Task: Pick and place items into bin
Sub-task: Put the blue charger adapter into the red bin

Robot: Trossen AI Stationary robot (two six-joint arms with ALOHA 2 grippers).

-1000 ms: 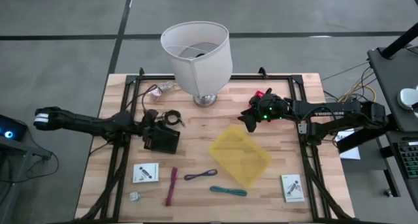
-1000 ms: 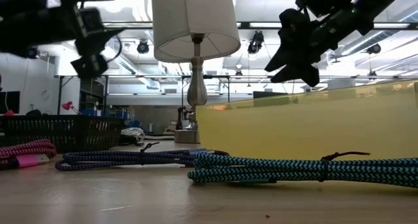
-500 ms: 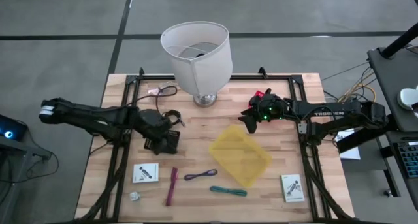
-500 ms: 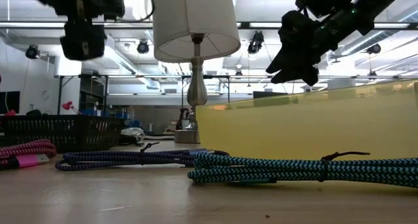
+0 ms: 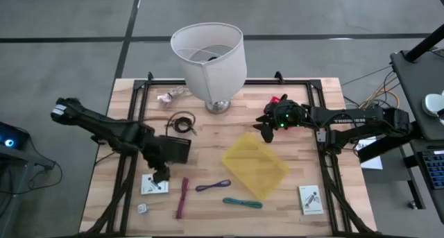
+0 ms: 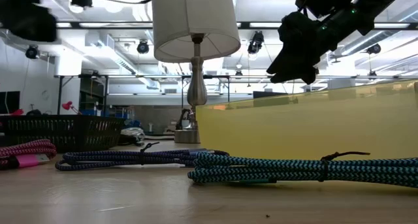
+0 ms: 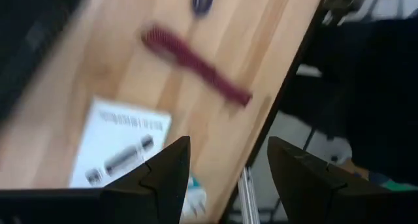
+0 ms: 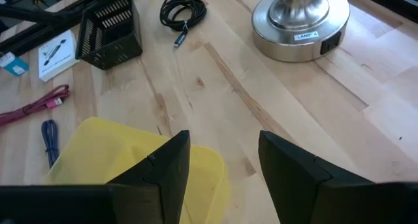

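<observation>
Landmark: translucent yellow plastic bin, empty, on the wooden slatted surface.
Change: the left arm has swung from beside the black mesh basket toward the near edge; a second ago it was level with the basket, away from the bin.
Left gripper: now hovers over the flat white printed packet, on the bin's left; fingers spread, nothing between them.
Meaning: likely lining up a first pick; packet not yet gripped, nothing binned.
Right gripper: unmoved, waits just behind the bin, fingers spread and empty.
Items: maroon braided tie and purple braided tie lie to the left of the bin, teal braided tie at its front-left; second white packet to its right; black cord loop behind the basket, near the white-shaded lamp.
Left wrist view only: packet print and the maroon tie just beyond it, blurred.
Low view only: teal tie touching the bin's front wall; left gripper out of sight there.
Right wrist view only: lamp base label, basket weave.
</observation>
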